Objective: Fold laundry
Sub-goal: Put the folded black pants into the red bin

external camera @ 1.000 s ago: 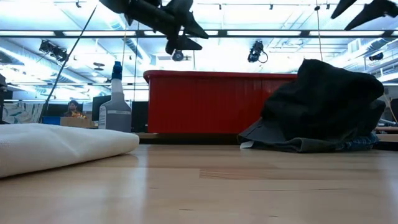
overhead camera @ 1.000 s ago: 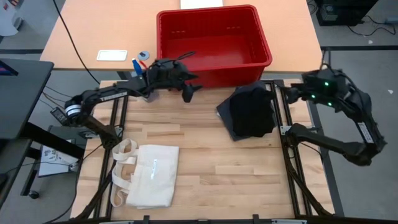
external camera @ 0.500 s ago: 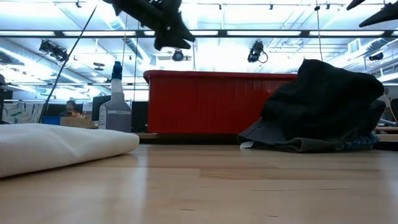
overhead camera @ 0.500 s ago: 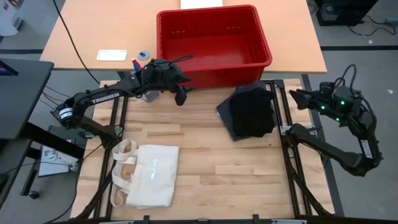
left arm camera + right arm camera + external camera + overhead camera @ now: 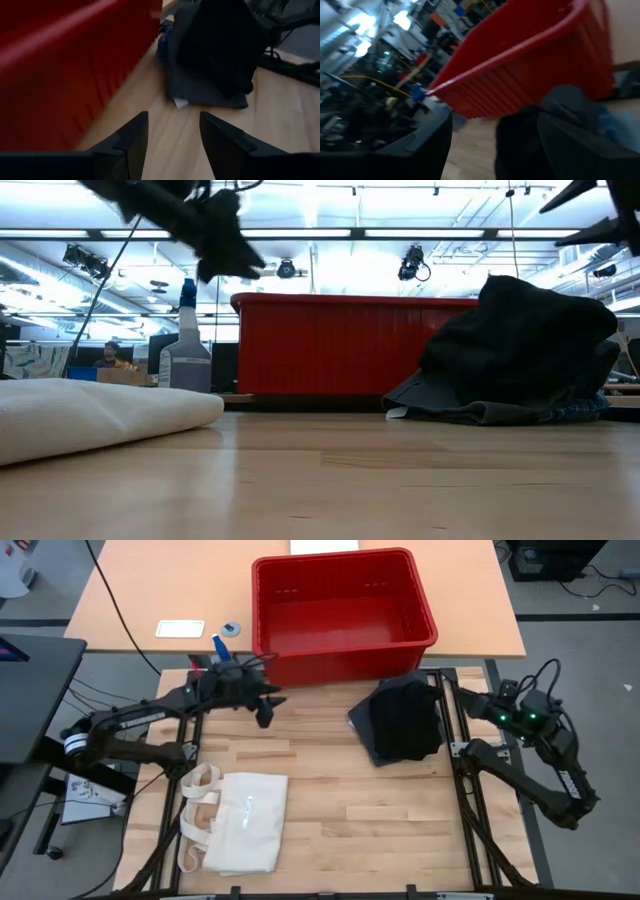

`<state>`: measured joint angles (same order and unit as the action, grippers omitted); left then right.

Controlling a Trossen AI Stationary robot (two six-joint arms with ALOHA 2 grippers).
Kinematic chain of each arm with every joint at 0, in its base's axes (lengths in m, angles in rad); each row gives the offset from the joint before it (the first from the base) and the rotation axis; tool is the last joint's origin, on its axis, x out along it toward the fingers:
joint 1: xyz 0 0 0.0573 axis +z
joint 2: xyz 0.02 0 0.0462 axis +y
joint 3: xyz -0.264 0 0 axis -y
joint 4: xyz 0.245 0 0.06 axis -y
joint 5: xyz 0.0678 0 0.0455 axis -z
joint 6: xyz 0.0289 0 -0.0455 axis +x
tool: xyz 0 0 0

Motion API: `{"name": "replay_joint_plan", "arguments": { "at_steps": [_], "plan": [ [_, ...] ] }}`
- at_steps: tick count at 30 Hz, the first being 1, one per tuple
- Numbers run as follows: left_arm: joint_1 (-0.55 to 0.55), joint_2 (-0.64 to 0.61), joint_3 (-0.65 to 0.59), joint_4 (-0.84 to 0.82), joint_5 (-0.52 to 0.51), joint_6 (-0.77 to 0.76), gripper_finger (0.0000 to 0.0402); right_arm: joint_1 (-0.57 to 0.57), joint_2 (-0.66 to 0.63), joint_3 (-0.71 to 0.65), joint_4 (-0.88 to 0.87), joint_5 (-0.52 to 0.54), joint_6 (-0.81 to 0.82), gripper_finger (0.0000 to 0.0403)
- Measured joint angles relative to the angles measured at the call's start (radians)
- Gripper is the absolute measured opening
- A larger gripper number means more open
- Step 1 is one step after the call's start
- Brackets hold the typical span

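Observation:
The laundry (image 5: 400,720) is a heap at the table's far right, in front of the red basket (image 5: 340,610). A black garment lies on top, grey cloth under it, and a bit of blue plaid (image 5: 575,412) shows at the base. My left gripper (image 5: 266,712) hovers open above the table's far left, left of the heap. In its wrist view, the left gripper (image 5: 172,132) points toward the heap (image 5: 215,50). My right gripper (image 5: 478,703) is open in the air at the table's right edge, just right of the heap.
A cream tote bag (image 5: 235,820) lies flat at the near left. A spray bottle (image 5: 186,340) stands beside the basket's left end. Bare wood lies between the tote bag and the heap.
My left gripper has moved from the basket's front wall toward the table's left and a little nearer, staying open. My right arm has stayed at the right edge and sunk slightly. The heap has not moved.

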<state>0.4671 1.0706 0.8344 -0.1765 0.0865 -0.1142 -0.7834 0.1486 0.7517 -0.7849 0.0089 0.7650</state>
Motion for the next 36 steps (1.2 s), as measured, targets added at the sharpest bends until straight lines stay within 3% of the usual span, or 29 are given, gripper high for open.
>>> {"name": "replay_joint_plan", "arguments": {
  "at_steps": [9,21,36],
  "plan": [
    [0.0,-0.176,-0.26,0.054,-0.072,-0.145,0.0181,0.0,-0.043,-0.074,0.111,-0.011,0.003,0.0297],
    [0.0,-0.222,-0.471,0.251,-0.074,-0.295,0.0181,0.0,-0.133,-0.161,0.111,-0.041,0.069,0.0297],
    [0.0,-0.222,-0.547,0.313,-0.075,-0.357,0.0181,0.0,-0.143,-0.17,0.111,-0.067,0.082,0.0297]
  ]
}}
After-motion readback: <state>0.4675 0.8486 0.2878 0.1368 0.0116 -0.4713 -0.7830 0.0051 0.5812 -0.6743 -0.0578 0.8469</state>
